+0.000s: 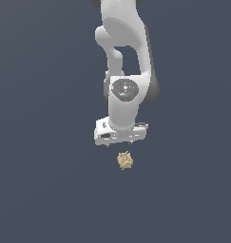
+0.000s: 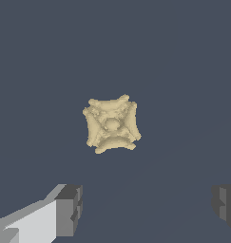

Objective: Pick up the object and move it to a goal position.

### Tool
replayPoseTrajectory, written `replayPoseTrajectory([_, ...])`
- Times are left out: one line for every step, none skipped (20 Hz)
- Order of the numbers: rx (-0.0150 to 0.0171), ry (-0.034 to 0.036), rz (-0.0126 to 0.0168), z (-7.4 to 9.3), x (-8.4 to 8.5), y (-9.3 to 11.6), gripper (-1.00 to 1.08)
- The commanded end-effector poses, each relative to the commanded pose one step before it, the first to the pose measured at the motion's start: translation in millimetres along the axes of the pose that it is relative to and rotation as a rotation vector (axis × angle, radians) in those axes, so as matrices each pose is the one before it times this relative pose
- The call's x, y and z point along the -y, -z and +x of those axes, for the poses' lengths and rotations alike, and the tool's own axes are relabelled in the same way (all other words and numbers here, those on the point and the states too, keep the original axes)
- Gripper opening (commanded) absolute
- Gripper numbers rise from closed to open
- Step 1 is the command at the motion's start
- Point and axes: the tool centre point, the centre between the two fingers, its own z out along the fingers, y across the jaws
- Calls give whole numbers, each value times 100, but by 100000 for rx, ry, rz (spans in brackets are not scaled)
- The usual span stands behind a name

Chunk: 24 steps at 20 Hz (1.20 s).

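**Hand spread wide, clump lying free on the table**

The clump [image 1: 125, 161] lies alone on the flat dark blue-grey table [image 1: 41, 190], touched by nothing. In the exterior view it sits just below the hand [image 1: 120, 143] in the picture, a little toward the exterior view's right of the hand's middle, with a narrow strip of bare table showing between the two. Whether that strip means the hand is raised above the clump or set back from it, this view does not settle.

The arm [image 1: 124, 47] comes down from the top edge of the exterior view, white with darker grey at the joints, and ends in the broad white hand body, which points downward at the table. Only short stubs of the fingers show under it there, too small to read.

The wrist view is plainer. The clump [image 2: 111, 124] is seen from overhead, a tan-yellow knot of ridges around a small central knob (roughly square in outline, with rounded lobes at the corners). The two dark grey fingertips [image 2: 69, 209] stand far apart at either side of the picture, and the hand [image 2: 148, 206] is open, with nothing between the pads but bare table. The clump lies ahead of the line joining the fingertips, clear of both and closer to the one on the white finger. It is narrower than the gap between them.
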Motion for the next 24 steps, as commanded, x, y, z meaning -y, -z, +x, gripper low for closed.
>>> replayPoseTrajectory([-171, 3539, 458, 1216, 590, -978, 100])
replayPoseTrajectory([-80, 1254, 184, 434, 195, -360, 100])
replayPoseTrajectory([-78, 1159, 180, 399, 178, -341, 100])
replayPoseTrajectory([-75, 1064, 174, 365, 161, -320, 100])
replayPoseTrajectory([-72, 974, 167, 332, 146, -298, 100])
replayPoseTrajectory([-68, 884, 157, 300, 131, -275, 100])
replayPoseTrajectory([-63, 793, 146, 268, 115, -251, 100])
replayPoseTrajectory([-58, 709, 134, 238, 103, -227, 100])
replayPoseTrajectory([-53, 619, 120, 208, 88, -201, 100])
replayPoseTrajectory([-47, 536, 106, 179, 76, -176, 100])
replayPoseTrajectory([-40, 452, 91, 150, 64, -149, 100])
replayPoseTrajectory([-33, 369, 76, 122, 52, -123, 100])
replayPoseTrajectory([-26, 286, 59, 94, 40, -96, 100])
replayPoseTrajectory([-19, 202, 42, 67, 27, -69, 100])
replayPoseTrajectory([-11, 117, 24, 39, 13, -41, 100])
replayPoseTrajectory([0, 0, 0, 8, -21, -15, 100])
replayPoseTrajectory([89, -186, -18, -95, 21, 43, 100])
replayPoseTrajectory([0, 0, 0, 0, -1, -42, 100])
replayPoseTrajectory([0, 0, 0, 0, -3, -126, 100])
replayPoseTrajectory([0, 0, 0, -1, -5, -209, 100])
replayPoseTrajectory([0, 0, 0, -2, -7, -292, 100])
replayPoseTrajectory([-23, 65, 6, 3, 35, -359, 100])
replayPoseTrajectory([0, 0, 0, -7, -11, -455, 100])
replayPoseTrajectory([0, 0, 0, -11, -12, -534, 100])
